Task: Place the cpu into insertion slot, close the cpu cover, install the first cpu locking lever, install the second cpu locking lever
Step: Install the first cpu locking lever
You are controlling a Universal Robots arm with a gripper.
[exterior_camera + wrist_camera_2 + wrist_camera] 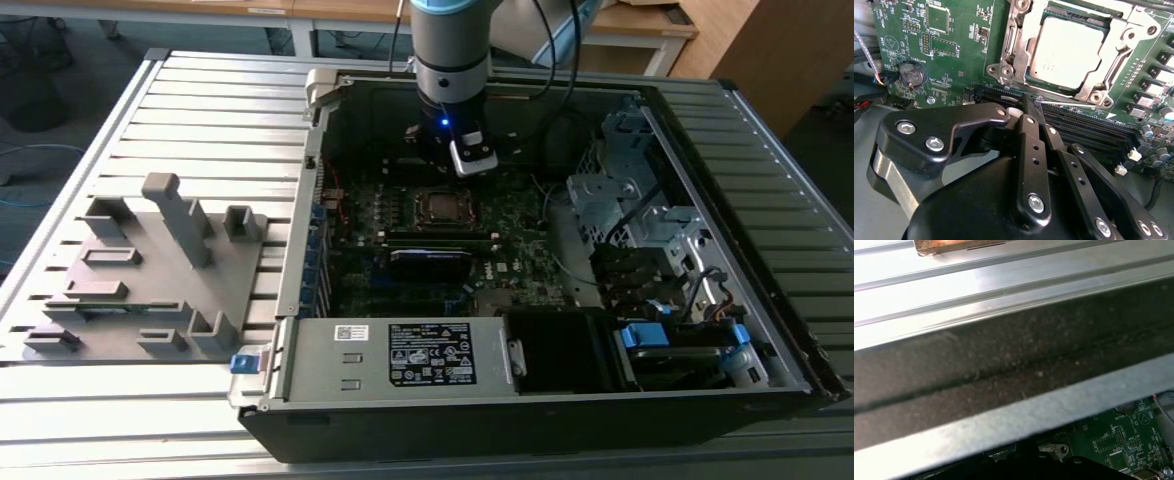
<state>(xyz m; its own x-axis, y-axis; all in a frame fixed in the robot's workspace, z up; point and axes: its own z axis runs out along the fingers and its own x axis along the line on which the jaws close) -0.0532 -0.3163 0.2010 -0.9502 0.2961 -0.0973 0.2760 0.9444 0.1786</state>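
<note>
Reaching straight down from above, a grey and blue robot arm (451, 60), into a big open black computer case (534, 435). Lying on its side on a table (214, 130) of long silver metal slats, with its inside open to the exterior view.

Sitting flat in its slot on the green board (944, 50), the cpu (1066, 52), a small flat square chip with a dull grey top. Folded down over its edges, the cpu cover (1056, 86), a thin silvery metal frame with a big open window, the chip top peeking through. Found in the exterior view near the middle of the case, just under the arm.

Hanging just beside the slot, the black metal gripper (1030, 102). Fingers squeezed close together, with hardly any gap. Pointing right at the curled end of a thin silver wire lever (1069, 103), stretched along the near edge of the frame, between the slot and the long black memory slots (1089, 130). Tip touching that curled end or just beside it; cannot tell if the wire is pinched.

Resting on the board well apart from the chip, a round silver button battery (910, 75).

Filling the front of the case, a grey metal power box with a white label (400, 355). Standing on the table at the exterior view's left of the case, a flat grey plastic stand with blocks and one tall peg (147, 270).

Seen close up in the first wrist view, the silver slats and the dark case wall, with a corner of the green board peeking in.
</note>
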